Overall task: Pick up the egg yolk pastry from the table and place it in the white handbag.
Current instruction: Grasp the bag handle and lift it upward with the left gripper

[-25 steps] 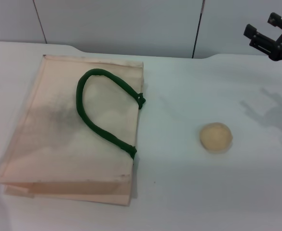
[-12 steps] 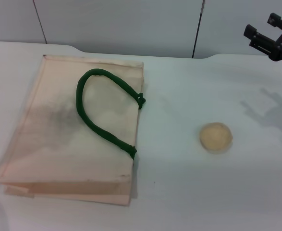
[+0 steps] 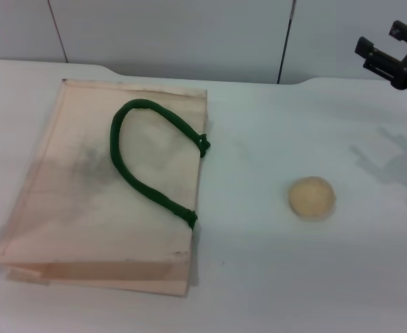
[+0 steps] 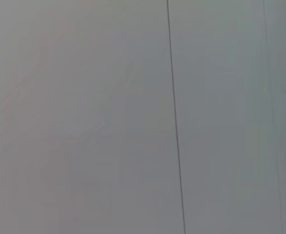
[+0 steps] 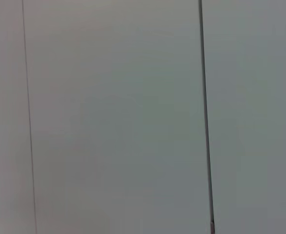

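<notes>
My right tool [image 3: 397,59] is up high at the far right corner, well away from the egg yolk pastry [image 3: 312,198]. I think it hangs there because I have not gone down for the grab yet. Its two fingers are spread apart, and nothing is between them.

The pastry sits alone on the white worktop [image 3: 272,277], to the right of the white handbag [image 3: 106,201] and not touching it. The bag lies flat on its side. Its green handle [image 3: 148,159] curls over the top face. A flat bag has a shut mouth, so I guess dropping the pastry in will be tricky.

Nothing sits between my tool and the pastry, so the way down looks easy.

My left tool is not in sight. Both wrist views show only a plain grey wall.
</notes>
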Controlling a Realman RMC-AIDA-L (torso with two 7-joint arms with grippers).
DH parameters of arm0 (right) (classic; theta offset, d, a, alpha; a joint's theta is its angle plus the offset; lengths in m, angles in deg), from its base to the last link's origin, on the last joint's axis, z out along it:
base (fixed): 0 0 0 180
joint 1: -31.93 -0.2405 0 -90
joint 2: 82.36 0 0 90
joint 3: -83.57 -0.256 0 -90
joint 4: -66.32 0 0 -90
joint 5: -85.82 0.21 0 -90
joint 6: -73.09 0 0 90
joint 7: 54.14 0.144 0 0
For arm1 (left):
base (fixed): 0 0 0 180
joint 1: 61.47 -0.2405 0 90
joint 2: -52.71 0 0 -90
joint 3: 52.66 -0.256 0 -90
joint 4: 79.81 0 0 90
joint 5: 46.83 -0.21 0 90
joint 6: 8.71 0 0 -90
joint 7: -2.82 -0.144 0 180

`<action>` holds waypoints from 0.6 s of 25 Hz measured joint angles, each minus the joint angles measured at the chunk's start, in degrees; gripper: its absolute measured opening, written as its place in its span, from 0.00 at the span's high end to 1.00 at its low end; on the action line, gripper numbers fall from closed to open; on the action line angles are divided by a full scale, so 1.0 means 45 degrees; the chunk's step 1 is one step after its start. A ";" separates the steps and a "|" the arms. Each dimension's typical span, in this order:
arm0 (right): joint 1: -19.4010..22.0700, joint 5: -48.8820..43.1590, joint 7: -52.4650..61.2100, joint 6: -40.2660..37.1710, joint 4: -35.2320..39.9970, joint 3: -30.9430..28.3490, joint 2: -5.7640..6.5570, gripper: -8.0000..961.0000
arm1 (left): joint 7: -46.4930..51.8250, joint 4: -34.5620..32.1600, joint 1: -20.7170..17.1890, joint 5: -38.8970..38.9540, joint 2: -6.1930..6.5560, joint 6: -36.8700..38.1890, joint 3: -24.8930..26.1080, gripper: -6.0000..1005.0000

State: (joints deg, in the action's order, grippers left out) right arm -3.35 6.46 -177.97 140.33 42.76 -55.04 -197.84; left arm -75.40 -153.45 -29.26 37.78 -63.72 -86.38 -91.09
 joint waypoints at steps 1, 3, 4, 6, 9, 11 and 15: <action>0.0006 0.0000 0.0000 0.0008 0.0000 -0.0019 0.0000 0.15 | 0.0108 -0.0064 -0.0033 -0.0030 -0.0002 -0.0020 0.0014 0.61; 0.0017 0.0000 0.0000 0.0015 0.0000 -0.0041 0.0000 0.15 | 0.0158 -0.0108 -0.0083 -0.0092 -0.0004 -0.0042 0.0012 0.61; 0.0021 0.0000 0.0000 0.0015 0.0000 -0.0040 0.0000 0.15 | 0.0151 -0.0132 -0.0112 -0.0110 -0.0004 -0.0040 0.0006 0.61; 0.0020 0.0000 0.0000 0.0019 0.0000 -0.0030 0.0000 0.15 | 0.0142 -0.0210 -0.0188 -0.0229 -0.0006 -0.0042 0.0012 0.61; 0.0055 0.0000 0.0000 0.0020 0.0000 -0.0039 -0.0006 0.15 | 0.0241 -0.0452 -0.0354 -0.0891 -0.0005 -0.0081 0.0009 0.60; 0.0109 0.0000 0.0011 0.0021 0.0001 -0.0057 -0.0008 0.15 | 0.0568 -0.0802 -0.0545 -0.1425 -0.0006 -0.0144 -0.0042 0.60; 0.0118 0.0001 0.0030 0.0015 0.0001 -0.0046 0.0003 0.15 | 0.1958 -0.2139 -0.0845 -0.2922 -0.0005 -0.0356 0.0007 0.60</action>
State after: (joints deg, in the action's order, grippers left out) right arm -2.82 6.46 -177.83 140.39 42.76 -55.24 -197.82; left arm -66.59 -163.08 -33.06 24.64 -63.74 -87.98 -91.06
